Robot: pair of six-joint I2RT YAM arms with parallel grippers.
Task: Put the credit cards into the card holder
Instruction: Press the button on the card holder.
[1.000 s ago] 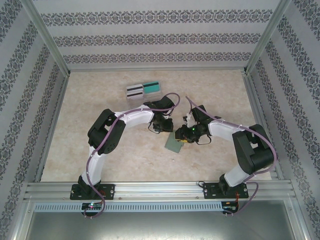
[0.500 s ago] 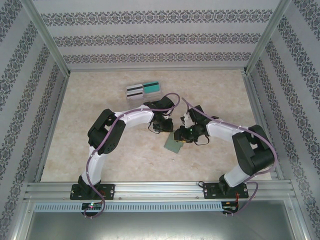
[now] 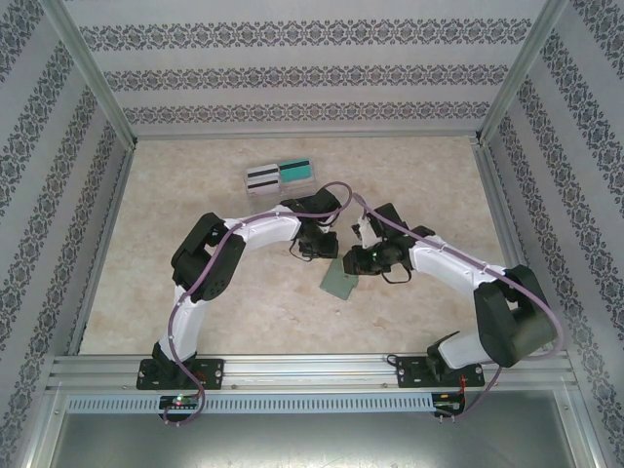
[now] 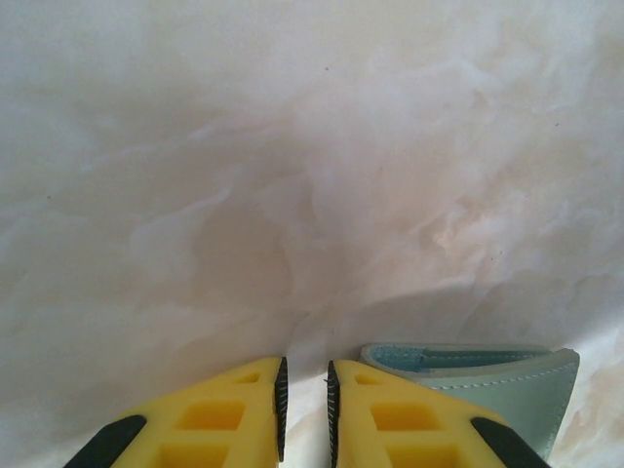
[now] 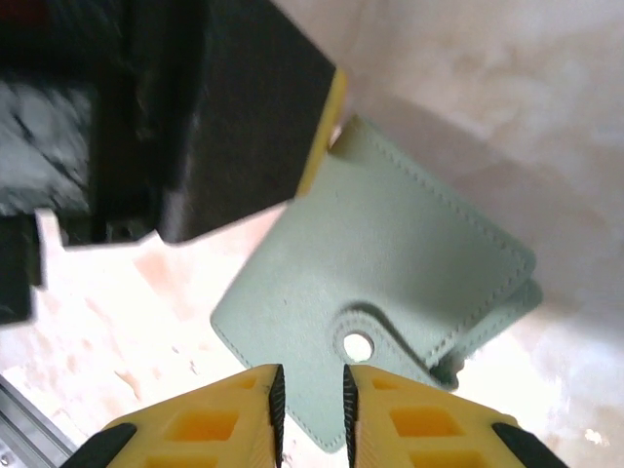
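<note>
Right hand (image 5: 310,409): fingers are drawn almost together at the lower edge of the sage-green card holder (image 5: 390,253), which lies folded shut at centre frame; no grip can be confirmed. Left hand (image 4: 304,409), likewise nearly closed and empty, is held just beside it. The credit cards (image 3: 283,175) are seen well apart, up the table (image 3: 195,322). None is loaded yet.

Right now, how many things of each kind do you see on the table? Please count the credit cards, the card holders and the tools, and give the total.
Credit cards: 3 showing, the two white cards with black stripes and the teal card
Card holder: 1
Tools: 2, the left tool and the right tool
Total: 6
</note>
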